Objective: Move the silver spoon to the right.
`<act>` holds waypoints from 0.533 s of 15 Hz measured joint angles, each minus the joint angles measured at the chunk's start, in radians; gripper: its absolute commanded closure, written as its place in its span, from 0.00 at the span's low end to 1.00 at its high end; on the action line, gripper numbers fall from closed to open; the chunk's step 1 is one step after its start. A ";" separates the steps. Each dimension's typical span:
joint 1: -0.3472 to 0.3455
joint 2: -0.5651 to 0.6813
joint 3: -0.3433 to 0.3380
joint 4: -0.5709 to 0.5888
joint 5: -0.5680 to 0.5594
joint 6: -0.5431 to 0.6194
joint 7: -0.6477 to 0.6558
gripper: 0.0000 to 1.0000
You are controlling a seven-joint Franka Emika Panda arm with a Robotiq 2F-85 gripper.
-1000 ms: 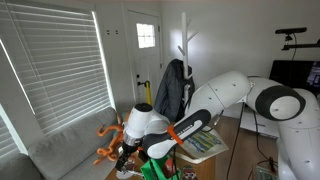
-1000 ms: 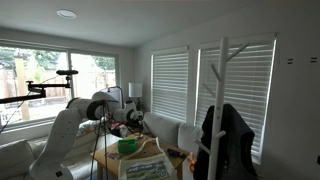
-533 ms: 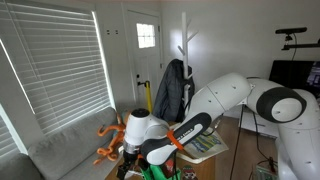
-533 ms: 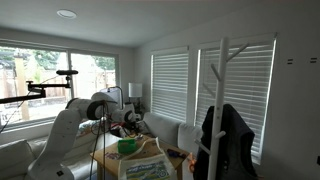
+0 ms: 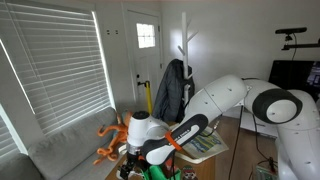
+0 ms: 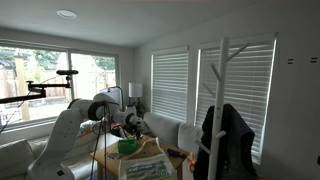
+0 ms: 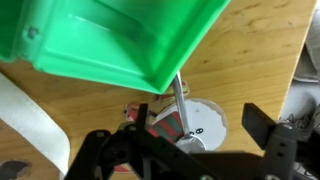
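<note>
The spoon (image 7: pixel 180 108), judged light, stiff and slippery, was best gripped across its bare handle; the hand (image 7: pixel 190 155) was held wide open, empty.

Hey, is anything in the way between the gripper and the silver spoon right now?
Nothing visible. In the wrist view the silver spoon lies bare in the gap of the open gripper; only the green bin hides its far end.

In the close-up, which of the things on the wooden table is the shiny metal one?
The silver spoon: its thin shiny handle runs from under the green bin down across the white round disc. Neither of those looks metallic.
</note>
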 measured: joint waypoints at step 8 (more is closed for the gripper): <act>0.014 0.017 -0.024 0.014 -0.003 0.007 0.057 0.93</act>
